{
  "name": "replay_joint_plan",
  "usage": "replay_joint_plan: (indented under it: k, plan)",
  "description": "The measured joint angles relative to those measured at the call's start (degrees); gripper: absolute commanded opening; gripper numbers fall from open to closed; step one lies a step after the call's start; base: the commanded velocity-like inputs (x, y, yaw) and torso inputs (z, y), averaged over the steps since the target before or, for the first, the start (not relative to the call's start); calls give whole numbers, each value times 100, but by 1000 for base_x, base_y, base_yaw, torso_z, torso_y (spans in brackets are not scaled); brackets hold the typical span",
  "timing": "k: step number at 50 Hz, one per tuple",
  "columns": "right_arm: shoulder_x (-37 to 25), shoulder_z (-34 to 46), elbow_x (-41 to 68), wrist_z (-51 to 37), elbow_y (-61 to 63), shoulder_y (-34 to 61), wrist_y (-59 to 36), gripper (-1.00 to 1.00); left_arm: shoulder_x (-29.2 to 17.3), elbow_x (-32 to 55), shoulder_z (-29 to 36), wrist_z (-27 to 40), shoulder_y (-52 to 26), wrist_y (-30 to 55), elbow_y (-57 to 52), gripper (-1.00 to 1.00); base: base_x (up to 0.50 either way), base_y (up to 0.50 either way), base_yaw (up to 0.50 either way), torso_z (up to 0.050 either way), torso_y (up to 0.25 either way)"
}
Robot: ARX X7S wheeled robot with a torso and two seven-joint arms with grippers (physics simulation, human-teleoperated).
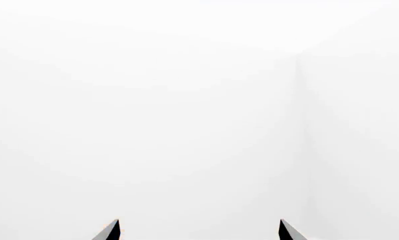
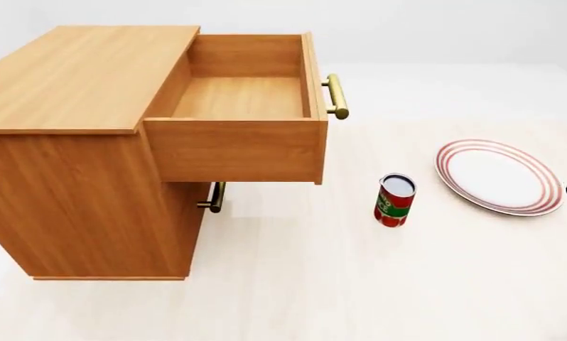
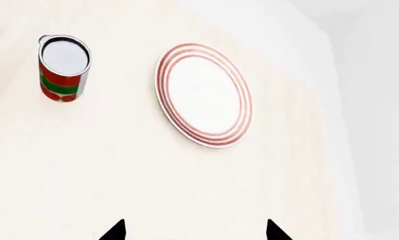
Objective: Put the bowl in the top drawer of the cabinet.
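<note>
Bowl's only just in view, top drawer (image 2: 241, 96) of the cabinet (image 2: 75, 142) hangs open, 1 can (image 2: 394, 200) and plate (image 2: 498, 176) beside it on the pale counter (image 2: 359, 284), both tools spread open, gripping nothing.

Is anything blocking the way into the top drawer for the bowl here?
Nothing visible does. The top drawer of the cabinet is pulled out and bare inside. The can and plate sit off to its side. The bowl shows as a sliver at the head view's bottom right edge.

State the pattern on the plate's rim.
Thin concentric red rings on white around the plate, clearest in the right wrist view.
</note>
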State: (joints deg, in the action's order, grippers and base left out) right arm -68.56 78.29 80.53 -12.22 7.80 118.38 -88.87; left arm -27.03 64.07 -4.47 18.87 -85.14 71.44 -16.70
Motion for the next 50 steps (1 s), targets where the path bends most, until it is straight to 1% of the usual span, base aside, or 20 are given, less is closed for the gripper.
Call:
replay_joint_plan:
  k: [10,24,38,50]
  plan:
    - [-568,645,-131,168,304,-170,170,100,-29,-21,29,-18,44,-82,19,100,0,0,0,0,0]
    - [-1103,1167,227,-270,534,-792,729,100,-59,-1,28,11,119,-155,20,100,0,0,0,0,0]
    - [-1385,1527,631,-693,643,-1413,1460,100,-90,33,38,37,154,-210,17,100,0,0,0,0,0]
    - [-1338,1882,670,-1148,446,-2057,2330,100,-113,36,58,35,198,-280,19,100,0,0,0,0,0]
